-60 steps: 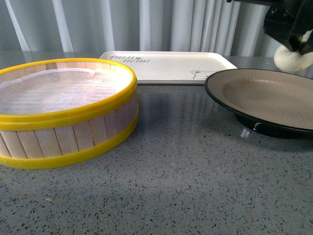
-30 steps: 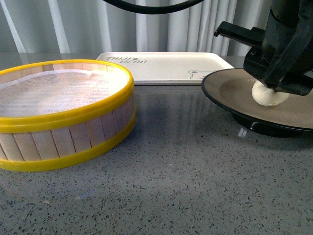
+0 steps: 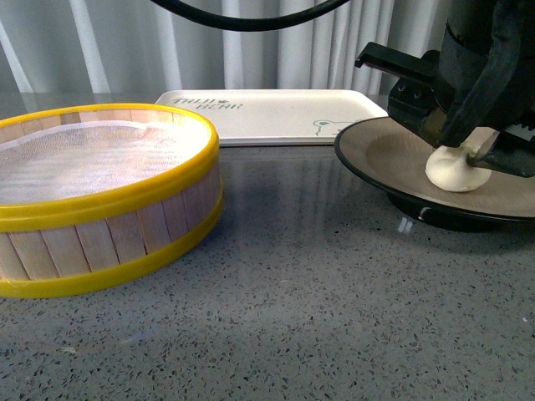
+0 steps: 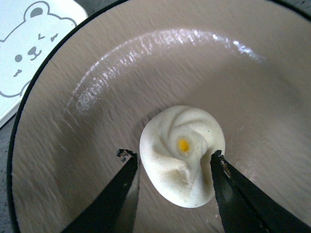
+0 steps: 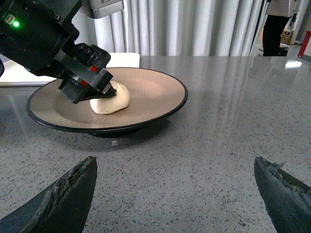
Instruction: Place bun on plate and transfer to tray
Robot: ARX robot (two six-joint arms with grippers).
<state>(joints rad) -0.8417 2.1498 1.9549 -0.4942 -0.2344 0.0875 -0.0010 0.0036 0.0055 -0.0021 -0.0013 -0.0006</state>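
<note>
A wooden steamer basket [image 3: 100, 200] with yellow rims and a white mesh lining stands on the speckled grey counter [image 3: 292, 292], well to the left of the plate [image 3: 376, 154]. The cream-white tray [image 3: 276, 113], with dark lettering and a small bear drawing [image 4: 29, 48], lies flat behind and to the left of the plate, its near corner just beside the plate's black rim. Pale curtains [image 3: 276, 50] hang behind the plate and tray.

The plate itself, beige-tan inside with a glossy black rim, sits upright on the counter. The bun [image 3: 456, 171] rests on the plate's inner surface, a little off its centre. From the left wrist view the bun [image 4: 182, 155] shows a pleated, twisted top with a small yellow spot in the middle.

The left end effector [image 3: 468, 154] reaches down over the plate and holds the bun, its two dark fingers [image 4: 228, 194] narrowed on opposite sides. One finger presses a dent into the dough and the other lies against the bun's edge. The right wrist view shows the same grasp [image 5: 92, 92] from the side, with the bun [image 5: 111, 101] down on the plate [image 5: 160, 97].

The right end effector [image 5: 174, 165] hangs low over the bare counter near the plate, fingers spread wide and holding nothing.
</note>
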